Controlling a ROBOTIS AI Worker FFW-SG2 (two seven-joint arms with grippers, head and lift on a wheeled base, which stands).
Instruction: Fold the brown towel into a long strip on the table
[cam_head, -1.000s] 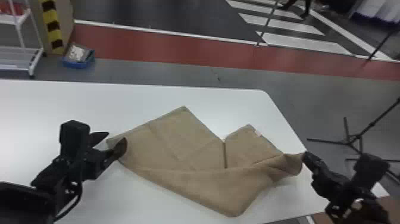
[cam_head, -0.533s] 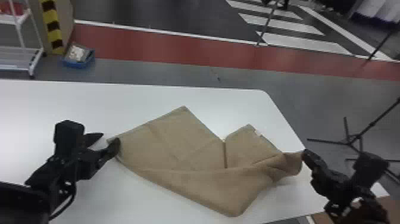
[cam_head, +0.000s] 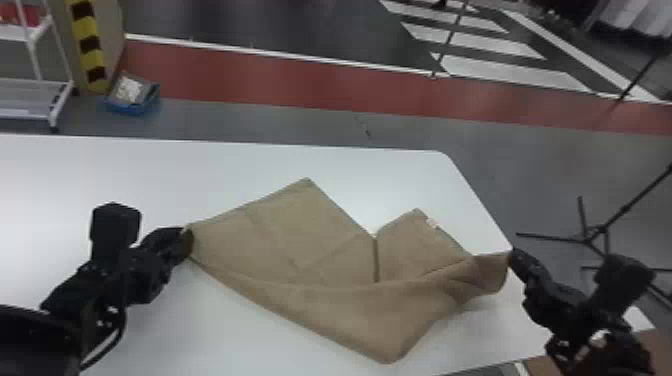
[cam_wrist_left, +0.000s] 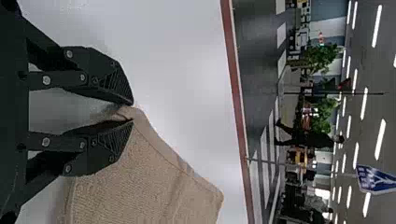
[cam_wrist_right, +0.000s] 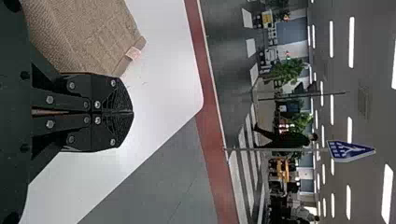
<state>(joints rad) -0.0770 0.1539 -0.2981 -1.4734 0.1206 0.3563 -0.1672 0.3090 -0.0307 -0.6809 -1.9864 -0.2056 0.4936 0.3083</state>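
Observation:
The brown towel lies folded over unevenly, its lower edge making a broad loose flap. At its left corner is my left gripper; in the left wrist view, the left gripper is closing on a small fold of the towel between its fingertips. My right gripper is shut on the towel's right end, which looks raised and bunched toward it. From the right wrist, the right gripper has its fingers pressed together, with the towel and its small label beside them.
The white table has its right edge close to the right gripper. Beyond it stand a tripod on the floor, a blue bin and a white rack.
My left gripper drew back slightly left, staying at the towel's left corner as its fingers were closing. The right gripper and the towel look nearly unchanged.

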